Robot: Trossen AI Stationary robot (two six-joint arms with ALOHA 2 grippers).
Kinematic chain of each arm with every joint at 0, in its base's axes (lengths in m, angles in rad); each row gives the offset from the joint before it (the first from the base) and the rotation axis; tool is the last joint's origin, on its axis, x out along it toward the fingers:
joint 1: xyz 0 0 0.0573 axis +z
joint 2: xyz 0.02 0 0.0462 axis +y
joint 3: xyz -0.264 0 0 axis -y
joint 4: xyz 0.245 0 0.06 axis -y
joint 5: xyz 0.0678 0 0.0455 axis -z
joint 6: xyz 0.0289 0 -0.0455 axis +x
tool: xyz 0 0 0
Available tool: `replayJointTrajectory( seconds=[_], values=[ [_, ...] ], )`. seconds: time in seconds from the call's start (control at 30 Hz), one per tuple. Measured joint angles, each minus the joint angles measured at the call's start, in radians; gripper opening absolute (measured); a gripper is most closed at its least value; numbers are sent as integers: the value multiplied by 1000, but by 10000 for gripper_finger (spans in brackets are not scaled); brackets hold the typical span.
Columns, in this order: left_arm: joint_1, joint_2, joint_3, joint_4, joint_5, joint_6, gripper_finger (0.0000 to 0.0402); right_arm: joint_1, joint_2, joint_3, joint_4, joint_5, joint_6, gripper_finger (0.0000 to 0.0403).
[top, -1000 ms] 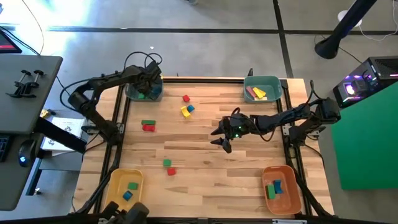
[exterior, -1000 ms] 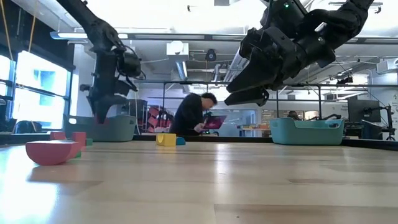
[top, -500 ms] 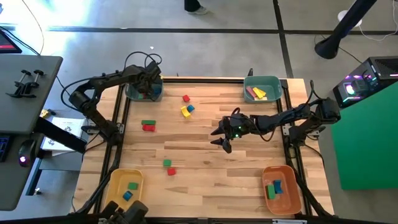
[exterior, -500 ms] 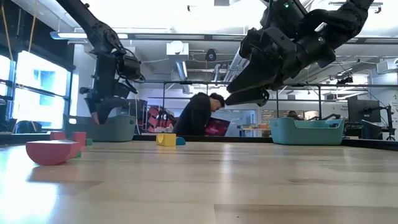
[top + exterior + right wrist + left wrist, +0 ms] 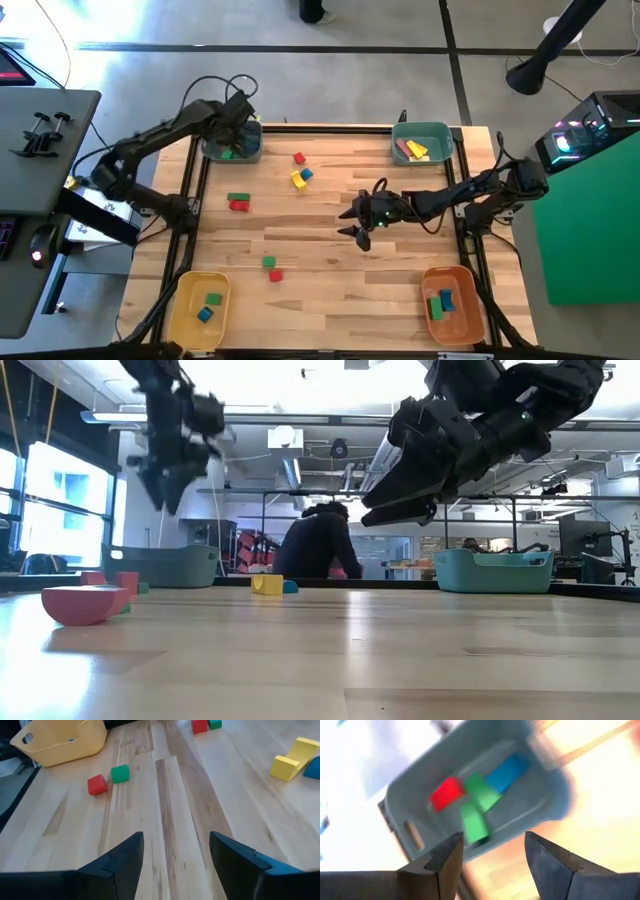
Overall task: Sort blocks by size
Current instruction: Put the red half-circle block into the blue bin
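Loose blocks lie flat on the wooden table (image 5: 330,270): a red one (image 5: 299,158), a yellow and a blue pair (image 5: 300,178), a green and a red bar (image 5: 238,201), and a green cube (image 5: 268,262) beside a red cube (image 5: 275,275). My left gripper (image 5: 240,115) hangs open and empty above the far-left teal bin (image 5: 250,150). In the left wrist view its fingers (image 5: 445,865) frame that bin (image 5: 545,785), which holds red (image 5: 445,795), green (image 5: 475,815) and blue (image 5: 507,770) blocks. My right gripper (image 5: 354,226) hovers open and empty over the table's middle.
A second teal bin (image 5: 436,130) at the far right holds pink and yellow blocks. A yellow bin (image 5: 180,300) stands near left and an orange bin (image 5: 462,285) near right, each holding green and blue blocks. A person stands beyond the far edge (image 5: 320,545).
My left gripper has opened down at the far-left teal bin, then risen well above its rim. My right gripper has kept its place over the table's middle.
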Motion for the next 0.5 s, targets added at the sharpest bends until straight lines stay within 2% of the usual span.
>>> replayJointTrajectory(
  seconds=[0.17,0.27,0.5],
  values=[
    [-191,-122,-39,140,1,-35,197,5,0,0,5,6,0,222],
    [-323,-174,-88,287,4,-34,197,5,0,0,9,27,0,222],
    [-579,-191,-230,697,7,48,197,5,0,0,15,50,4,222]
  ],
)
